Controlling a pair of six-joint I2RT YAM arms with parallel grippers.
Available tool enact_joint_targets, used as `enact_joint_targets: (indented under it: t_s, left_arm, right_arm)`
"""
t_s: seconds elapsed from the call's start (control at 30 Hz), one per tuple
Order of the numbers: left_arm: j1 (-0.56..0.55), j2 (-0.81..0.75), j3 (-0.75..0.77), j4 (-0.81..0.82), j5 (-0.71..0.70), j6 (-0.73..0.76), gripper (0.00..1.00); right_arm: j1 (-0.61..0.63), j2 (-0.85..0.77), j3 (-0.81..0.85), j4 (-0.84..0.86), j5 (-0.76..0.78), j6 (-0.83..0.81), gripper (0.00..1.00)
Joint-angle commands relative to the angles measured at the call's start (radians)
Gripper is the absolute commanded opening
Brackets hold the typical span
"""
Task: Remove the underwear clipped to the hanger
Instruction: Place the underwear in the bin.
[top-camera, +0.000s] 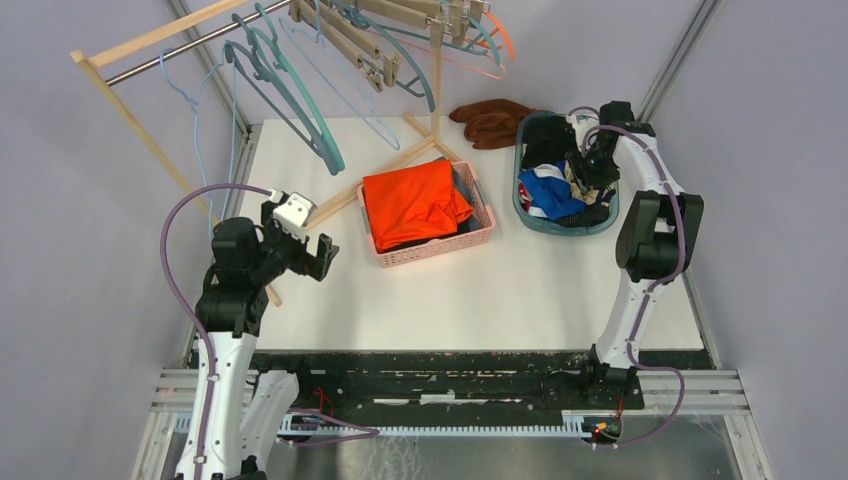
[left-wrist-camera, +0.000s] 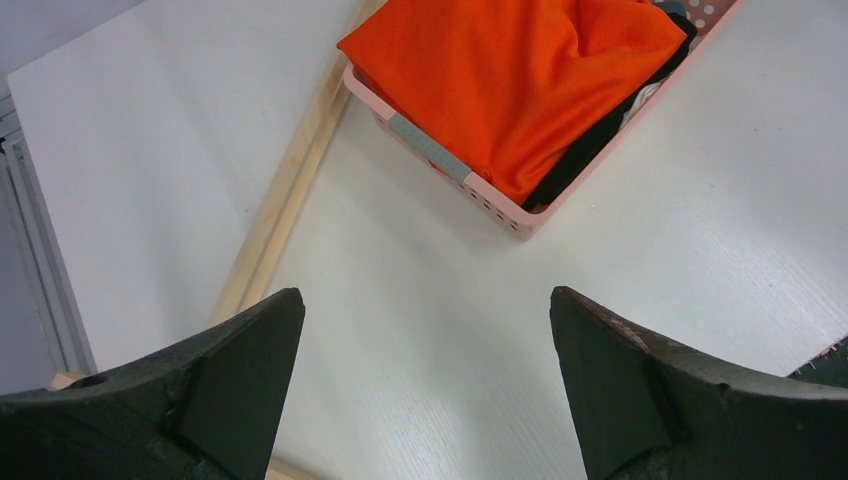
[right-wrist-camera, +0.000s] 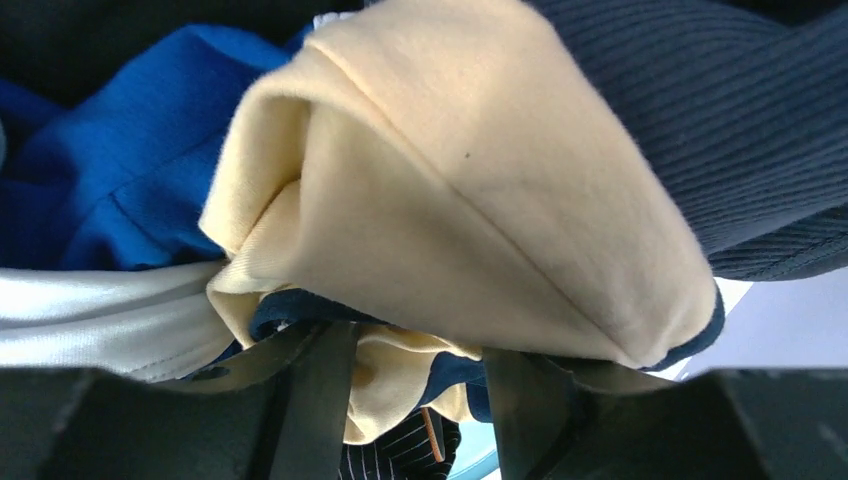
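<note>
The underwear (top-camera: 556, 192) lies heaped in the teal basket (top-camera: 527, 215) at the far right of the white table (top-camera: 500, 290). The right gripper (right-wrist-camera: 405, 400) is down in the heap, its jaws opening around a bunched cream brief with navy trim (right-wrist-camera: 450, 200) beside royal blue, white and dark ribbed fabric. The pink basket (left-wrist-camera: 500, 208) carries a grey strip with no legible print. Pale grey walls (top-camera: 60, 200) enclose the table, and a wooden rack (top-camera: 160, 30) stands far left. The left gripper (left-wrist-camera: 425, 298) hovers over bare tabletop, jaws spread wide, holding nothing.
</note>
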Motion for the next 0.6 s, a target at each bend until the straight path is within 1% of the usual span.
enact_joint_targets:
  t_s: [0.0,0.07,0.23,0.43,0.57]
  left_arm:
    - [0.003,-0.012,-0.005,0.017,0.014,0.039,0.99]
    - [0.003,-0.015,-0.011,0.03,-0.019,0.025,0.99]
    - [0.003,-0.023,-0.035,0.069,-0.11,-0.001,0.99]
    - [0.003,-0.038,-0.076,0.153,-0.216,-0.02,0.99]
    - [0.003,-0.047,-0.108,0.223,-0.246,-0.055,0.99]
  right_arm:
    - [-0.004,-0.042,-0.027,-0.008,-0.032,-0.005,0.57]
    - [-0.003,-0.094,-0.028,-0.017,-0.06,-0.004,0.6]
    - [-0.004,-0.215,-0.008,-0.069,-0.108,-0.004,0.73]
    - [0.004,-0.331,-0.009,-0.122,-0.158,0.002,0.99]
    - [0.052,-0.385,-0.044,-0.141,-0.149,0.007,1.0]
